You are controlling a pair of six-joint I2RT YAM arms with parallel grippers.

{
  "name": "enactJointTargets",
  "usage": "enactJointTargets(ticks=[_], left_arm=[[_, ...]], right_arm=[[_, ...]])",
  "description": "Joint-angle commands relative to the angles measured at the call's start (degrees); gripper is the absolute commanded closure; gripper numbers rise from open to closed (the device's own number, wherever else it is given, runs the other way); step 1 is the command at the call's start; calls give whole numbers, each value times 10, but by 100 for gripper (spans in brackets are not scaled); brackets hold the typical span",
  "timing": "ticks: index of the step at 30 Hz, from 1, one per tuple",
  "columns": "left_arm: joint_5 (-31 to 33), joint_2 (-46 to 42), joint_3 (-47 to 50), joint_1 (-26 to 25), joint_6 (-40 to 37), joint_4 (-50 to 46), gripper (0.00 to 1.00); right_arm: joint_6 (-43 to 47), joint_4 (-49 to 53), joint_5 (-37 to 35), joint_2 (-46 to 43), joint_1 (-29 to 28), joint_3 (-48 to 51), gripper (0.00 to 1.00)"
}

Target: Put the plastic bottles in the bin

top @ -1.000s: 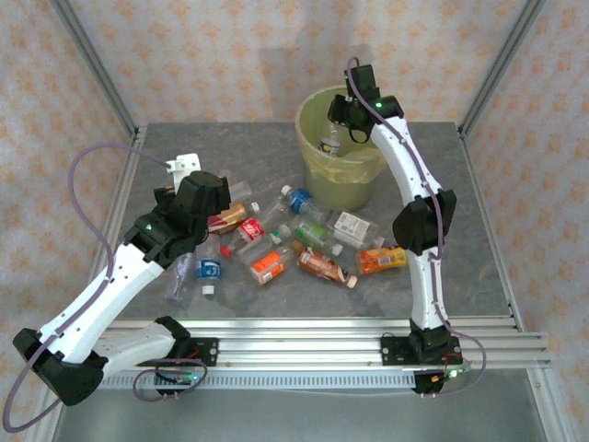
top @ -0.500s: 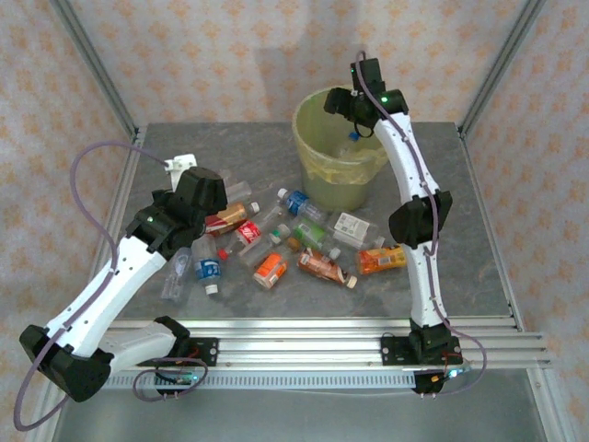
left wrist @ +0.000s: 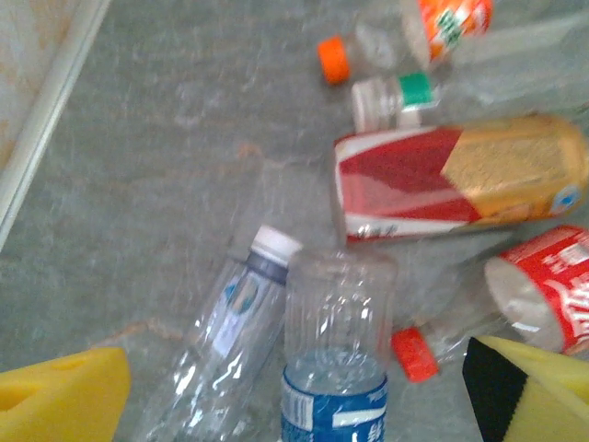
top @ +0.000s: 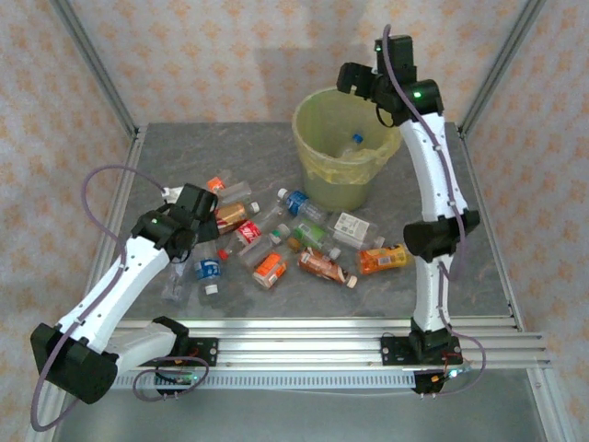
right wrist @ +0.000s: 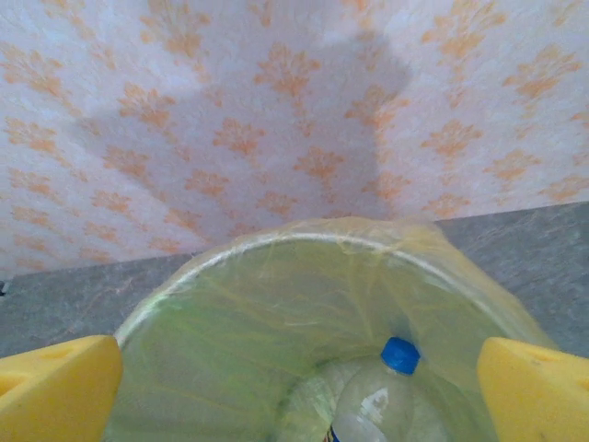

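Several plastic bottles lie in a loose heap mid-table, among them a blue-labelled one (top: 209, 270) and a red-and-gold one (top: 230, 216). My left gripper (top: 196, 238) hangs just above that heap. In the left wrist view it (left wrist: 294, 398) is open, its yellow pads wide on either side of the blue-labelled bottle (left wrist: 336, 368) without touching it. The pale yellow-green bin (top: 313, 161) stands at the back, with a blue-capped bottle (top: 354, 145) lying inside. My right gripper (top: 354, 81) is raised above the bin's far rim. It (right wrist: 299, 396) is open and empty over the bin (right wrist: 276, 249) and the blue-capped bottle (right wrist: 386, 396).
More bottles spread to the right: an orange one (top: 269, 267), a brown one (top: 320, 265), another orange one (top: 382, 259) and a white-labelled one (top: 352, 226). A clear bottle with a white cap (left wrist: 230, 322) lies beside the blue-labelled one. Metal frame posts edge the table.
My right gripper opened, dropped its bottle into the bin, then rose and drew back over the far rim. My left gripper shifted left and nearer, over the blue-labelled bottle.
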State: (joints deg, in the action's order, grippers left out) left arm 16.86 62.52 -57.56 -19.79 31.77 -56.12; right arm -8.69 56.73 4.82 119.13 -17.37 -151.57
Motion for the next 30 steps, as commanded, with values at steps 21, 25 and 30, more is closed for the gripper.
enactJointTargets(ticks=[21, 25, 30], left_arm=[[-94, 60, 117, 32, 55, 148, 19], [-101, 80, 122, 45, 56, 169, 18], [-105, 105, 124, 57, 58, 186, 17]], right_arm=[[-33, -204, -129, -431, -61, 617, 1], [-37, -207, -133, -445, -61, 644, 1], [-39, -211, -133, -451, -62, 659, 1]])
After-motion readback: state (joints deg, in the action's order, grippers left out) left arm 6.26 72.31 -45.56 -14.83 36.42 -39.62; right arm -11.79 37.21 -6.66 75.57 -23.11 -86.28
